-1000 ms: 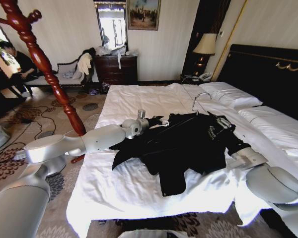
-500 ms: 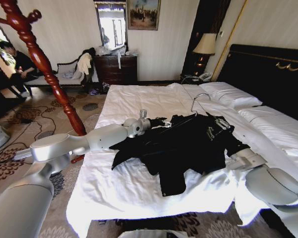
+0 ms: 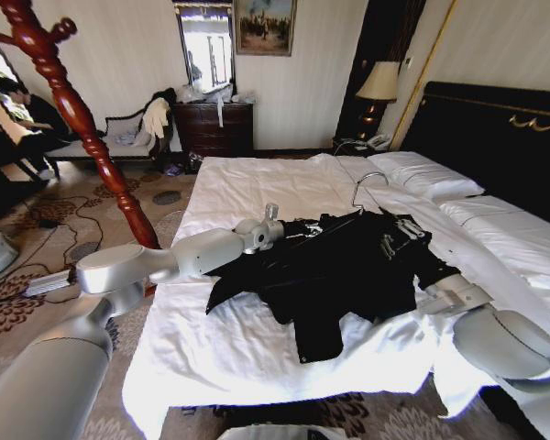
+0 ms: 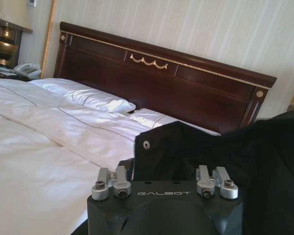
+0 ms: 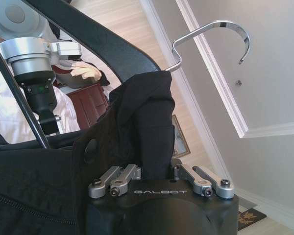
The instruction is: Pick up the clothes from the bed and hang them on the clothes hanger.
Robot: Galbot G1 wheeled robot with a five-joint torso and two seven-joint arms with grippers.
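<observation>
The clothes point(image 3: 348, 266), a black jacket, lie spread on the white bed point(image 3: 247, 183). The clothes hanger sits inside the collar, its silver hook point(image 3: 367, 183) sticking out toward the pillows. My left gripper point(image 3: 304, 226) is at the jacket's left shoulder, open, with a snap-buttoned edge of the jacket point(image 4: 152, 147) standing between its jaws. My right gripper point(image 3: 396, 236) is on the right shoulder, shut on a raised fold of the clothes point(image 5: 152, 112). Beyond that fold, the right wrist view has the clothes hanger point(image 5: 103, 44) and its hook point(image 5: 220, 29).
A red turned-wood coat stand point(image 3: 73, 110) rises left of the bed. The dark headboard point(image 3: 495, 147) with pillows point(image 3: 431, 179) is at the right. A lamp point(image 3: 378, 82) and a dresser point(image 3: 215, 128) stand at the far wall. Patterned carpet point(image 3: 37, 275) covers the floor on the left.
My left arm has slid right along the bed, and the jacket's left collar edge has shifted right with it. The right arm and the lower sleeve have stayed put.
</observation>
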